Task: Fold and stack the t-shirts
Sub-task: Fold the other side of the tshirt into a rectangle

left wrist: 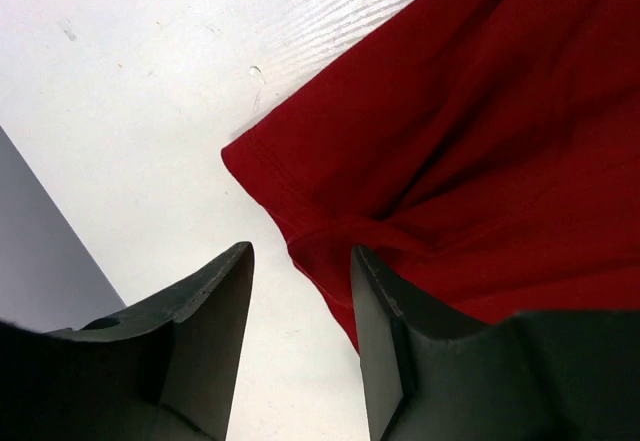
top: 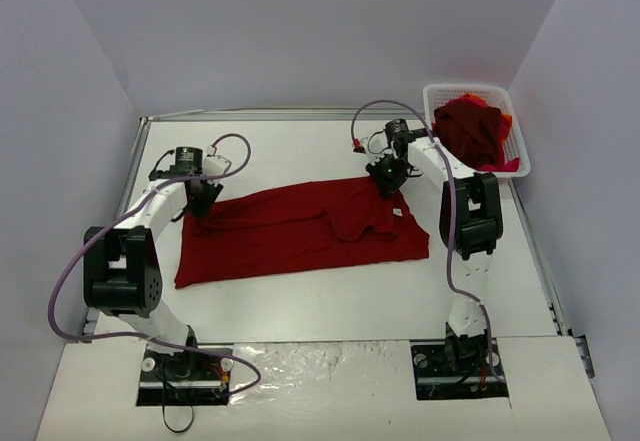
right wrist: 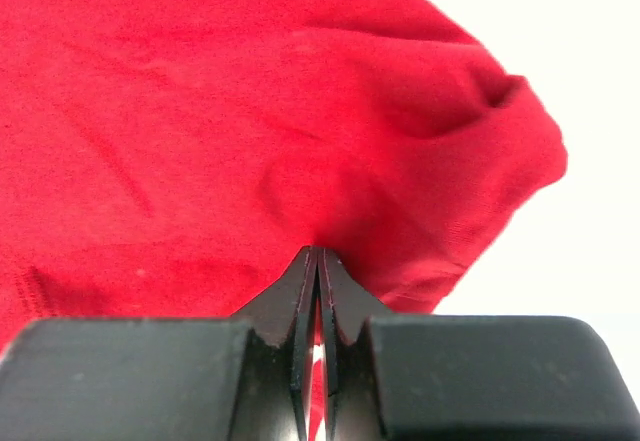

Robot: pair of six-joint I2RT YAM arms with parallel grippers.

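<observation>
The shirt (top: 290, 229) lies spread across the middle of the table (top: 300, 301). It is dark red, its long side runs left to right, and a flap is folded over it right of centre. From above, its far left corner is hidden under the left claw (top: 200, 201) and part of its far right edge under the right claw (top: 388, 176). Neither claw's jaws can be made out in that view.

A white mesh basket (top: 520, 151) stands at the far right corner of the table. It holds a heap (top: 475, 131) of more shirts, dark red with some red-orange showing at the right side. The heap rises above the rim, and how many shirts are in it is unclear.

The wrist views show the jaws. On the right claw they are pressed together on a pinch of the shirt, which puckers at the tips; the cloth looks brighter red here. On the left claw the fingers (left wrist: 215, 301) stand apart with nothing clamped. The shirt's hemmed corner lies flat just past the tips, and its edge runs into the gap beside the right-hand finger. Whether that finger touches the cloth cannot be told.
</observation>
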